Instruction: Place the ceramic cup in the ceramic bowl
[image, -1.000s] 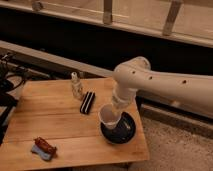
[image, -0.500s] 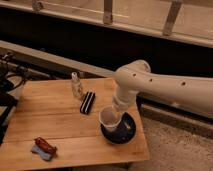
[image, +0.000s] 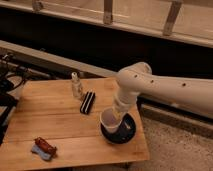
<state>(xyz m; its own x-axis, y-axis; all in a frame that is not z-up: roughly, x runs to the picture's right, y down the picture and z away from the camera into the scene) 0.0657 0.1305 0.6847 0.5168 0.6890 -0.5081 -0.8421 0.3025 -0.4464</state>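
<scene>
A small plain white ceramic cup (image: 108, 121) sits tilted over the left part of a wide, shallow, glossy black ceramic bowl (image: 120, 130), its open mouth turned up and toward the left; whether its base rests on the bowl's inside or hangs just above it is hard to tell from this angle. The bowl stands near the right, near corner of a light wooden table top (image: 60, 130). The robot's white arm (image: 165, 90) reaches in from the right, bends at a rounded joint above the bowl and runs down to the gripper (image: 118, 112), which sits at the cup's right, far rim, apparently clamped onto that rim and holding the cup. On the far middle of the table stands a small slim pale bottle (image: 76, 85), upright, and just to its right and a little nearer lies a flat black ribbed rectangular object (image: 88, 102), set at a slant. Near the left, near edge of the table lies a small reddish-brown item (image: 45, 145) resting on a pale blue piece (image: 39, 150), well apart from the bowl.
</scene>
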